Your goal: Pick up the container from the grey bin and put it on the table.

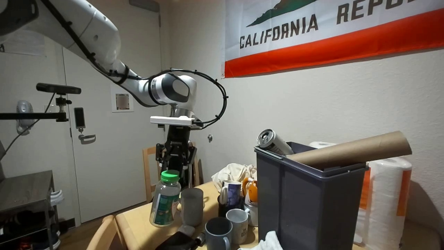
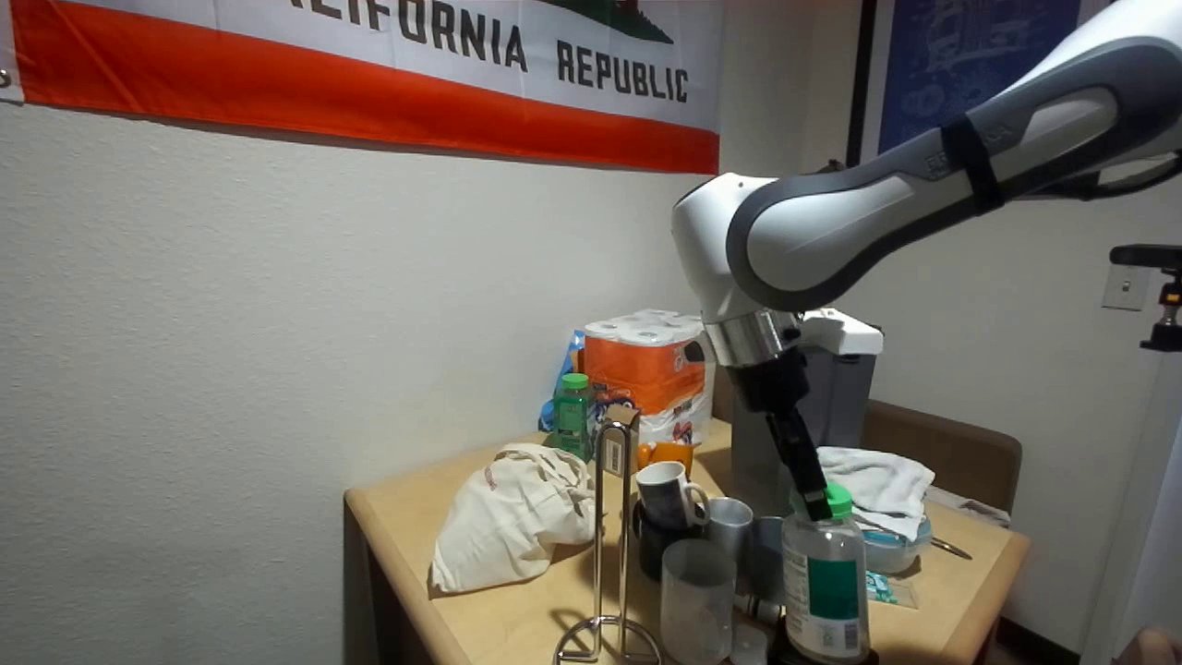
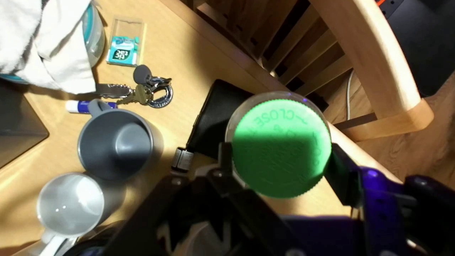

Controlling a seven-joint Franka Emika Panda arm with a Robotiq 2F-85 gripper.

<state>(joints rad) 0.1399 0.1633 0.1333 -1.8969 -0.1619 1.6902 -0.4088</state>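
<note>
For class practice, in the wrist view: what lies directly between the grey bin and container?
The wrist view shows a dark grey mug, a metallic piece and part of a black item between grey bin and container.

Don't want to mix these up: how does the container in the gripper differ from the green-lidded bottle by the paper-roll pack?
The gripper holds the container at its lid; the green-lidded bottle stands beside the paper-roll pack. The container has clear walls around its label; the bottle's body looks mostly green. Both have green lids.
</note>
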